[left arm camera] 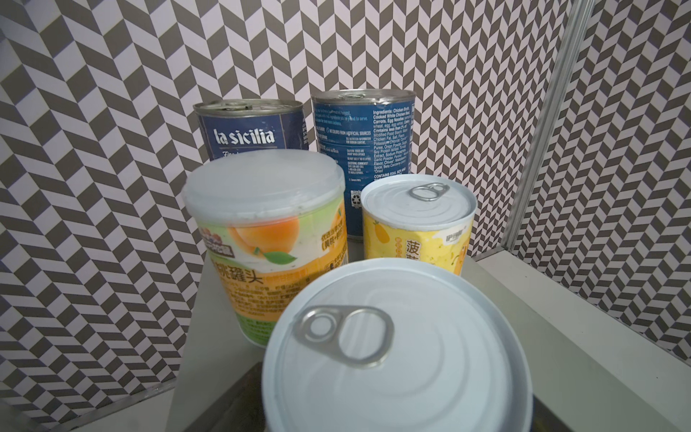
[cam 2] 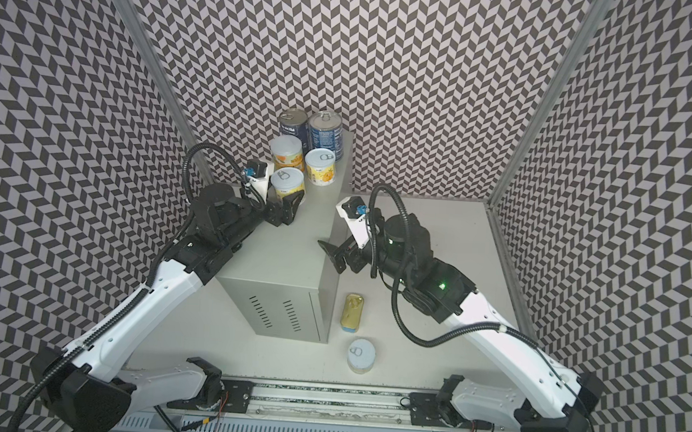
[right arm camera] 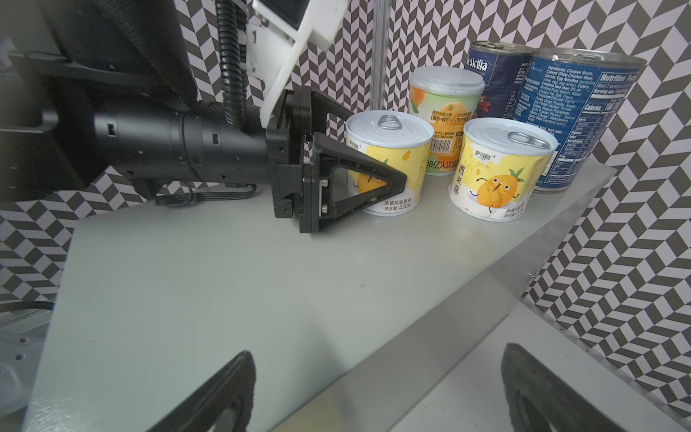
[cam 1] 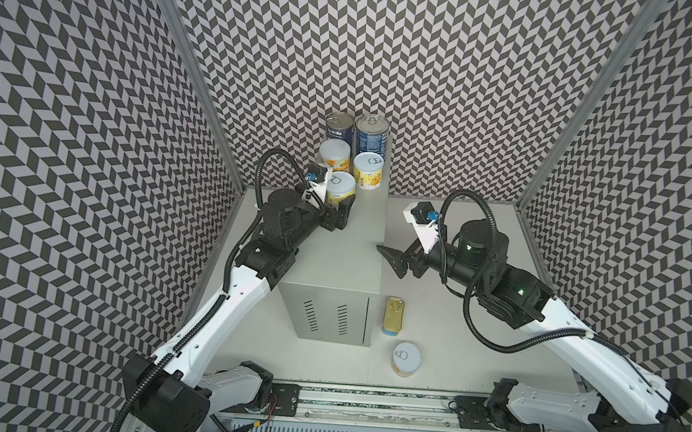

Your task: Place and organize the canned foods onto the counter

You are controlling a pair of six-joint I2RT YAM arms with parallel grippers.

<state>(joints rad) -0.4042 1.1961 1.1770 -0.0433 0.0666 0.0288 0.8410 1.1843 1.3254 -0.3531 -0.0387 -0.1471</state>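
Hidden or partial: the left gripper shows one of its fingers in the right wrist view, the other lying behind the near pineapple can. The left wrist view gives only that can's white pull-tab lid filling the lower frame. The fingers thus bracket its lower body on both sides, but whether they press it cannot be told. The can stands upright on the counter. Counter: tall light-grey metal cabinet, flat top, vent slits on the front, standing on the white tabletop. Stock on its far end, five items in close rows: la sicilia can and soup can at the back (both tall, dark blue, silver lids; the soup label shows ingredients text). Before them stand the peach can (orange-green label, cloudy plastic cap) and the second pineapple can (yellow, cartoon fruit); nearest is the bracketed can. Stock on the tabletop, right of the counter: gold-topped rectangular tin, blue side barely showing, brand unreadable. Just nearer the camera is a short white-lidded can, upright, label mostly hidden from above. Right gripper: fingers spread wide, holding nothing, at the counter's right edge — in its own wrist view both are cut off by the frame.
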